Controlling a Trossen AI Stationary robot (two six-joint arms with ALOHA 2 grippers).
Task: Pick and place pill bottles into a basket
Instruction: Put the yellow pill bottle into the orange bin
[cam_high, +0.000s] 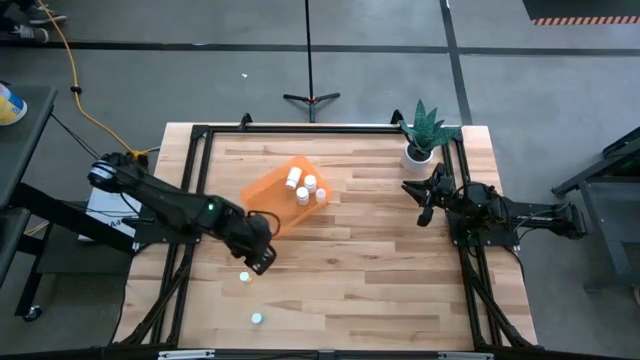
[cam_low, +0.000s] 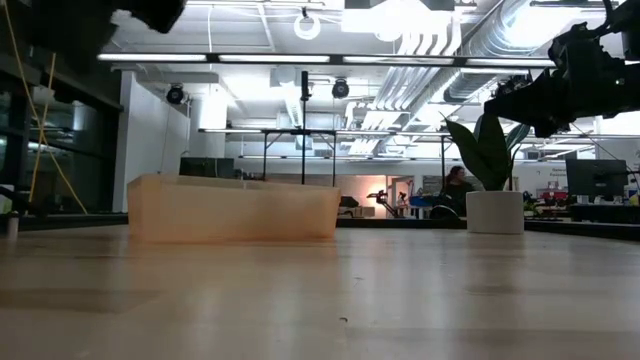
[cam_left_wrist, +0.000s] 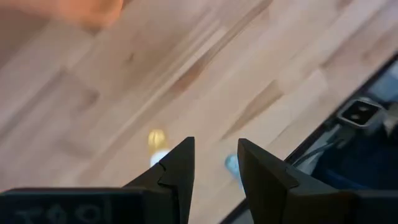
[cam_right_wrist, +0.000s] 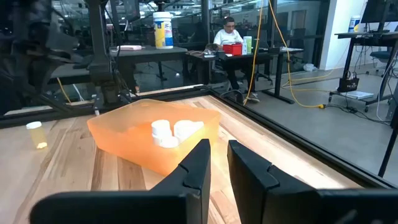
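Left claw (cam_high: 258, 262) hangs empty, slightly spread, above a loose pill bottle (cam_high: 244, 277) on the desk (cam_high: 370, 270). Four bottles (cam_high: 305, 187) sit in the orange basket (cam_high: 268, 190). Right claw (cam_high: 422, 212), also slightly parted, waits near the potted plant (cam_high: 421, 135).

left wrist view: pill bottles (cam_left_wrist: 158, 148) blurred, half hidden by left hand (cam_left_wrist: 214, 163) | basket (cam_left_wrist: 68, 9) cut off

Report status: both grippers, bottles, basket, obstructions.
Left gripper open, empty, above a loose pill bottle. Right gripper idle near the plant pot, holding nothing. Four bottles in the basket; two loose. Nothing in the way.
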